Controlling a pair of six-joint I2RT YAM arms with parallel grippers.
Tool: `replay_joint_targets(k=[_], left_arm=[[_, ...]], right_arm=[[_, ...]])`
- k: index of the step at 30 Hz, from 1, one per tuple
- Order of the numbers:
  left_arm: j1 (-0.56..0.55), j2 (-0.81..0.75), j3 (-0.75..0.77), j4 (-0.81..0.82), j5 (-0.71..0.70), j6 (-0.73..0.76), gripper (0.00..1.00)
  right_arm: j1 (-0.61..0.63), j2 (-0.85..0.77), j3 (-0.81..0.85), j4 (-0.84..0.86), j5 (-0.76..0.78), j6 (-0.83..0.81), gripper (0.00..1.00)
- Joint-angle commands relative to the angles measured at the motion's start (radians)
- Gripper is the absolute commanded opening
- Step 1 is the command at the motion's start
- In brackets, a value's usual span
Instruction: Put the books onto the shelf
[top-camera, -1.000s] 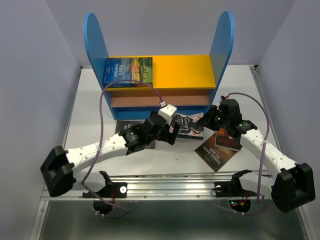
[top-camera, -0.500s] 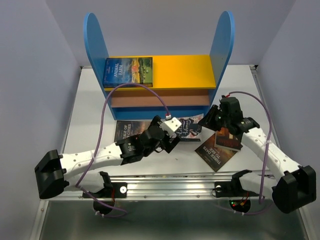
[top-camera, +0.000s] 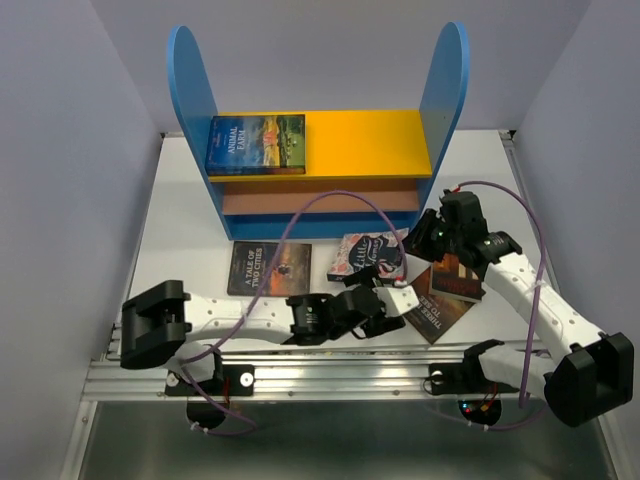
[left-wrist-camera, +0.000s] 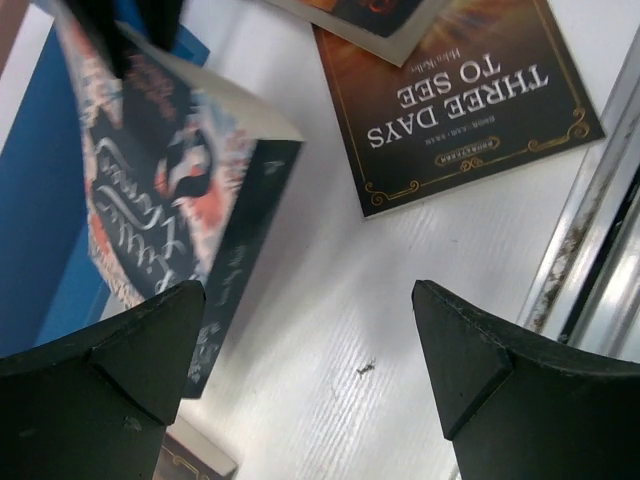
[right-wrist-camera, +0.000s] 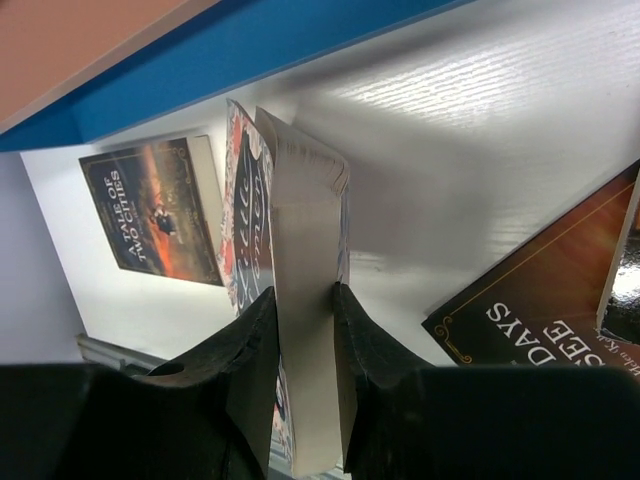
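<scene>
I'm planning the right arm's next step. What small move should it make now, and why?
Probably hold the right gripper still, so the open left gripper can take the patterned book before the right lets go. The gripper is clamped on the book's page edge, with the book tipped up rather than flat. The left gripper stands open, holding nothing, apart from the book.

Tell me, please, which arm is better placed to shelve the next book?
The right: the right gripper grips the Little Women book, tilted up near the shelf; the left gripper is open and empty.
</scene>
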Motion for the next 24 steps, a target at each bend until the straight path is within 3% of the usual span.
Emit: replay_joint_targets(k=[1,8,17,24], left_arm=[[-0.044,0.093,0.052,0.096,-0.155,0.191,0.96],[-0.047,0.098,0.047,0.175,-0.230,0.257,0.96],[-0.047,0.089,0.015,0.264,-0.197,0.406,0.96],[-0.019,0.123,0.018,0.275,-0.155,0.432,0.96]], right_arm=[[0.000,0.004,0.085,0.017,-0.058,0.012,0.01],[0.000,0.012,0.093,0.011,-0.095,0.010,0.01],[0.000,0.006,0.087,0.014,-0.109,0.015,0.01],[0.000,0.007,0.094,0.014,-0.136,0.030,0.01]])
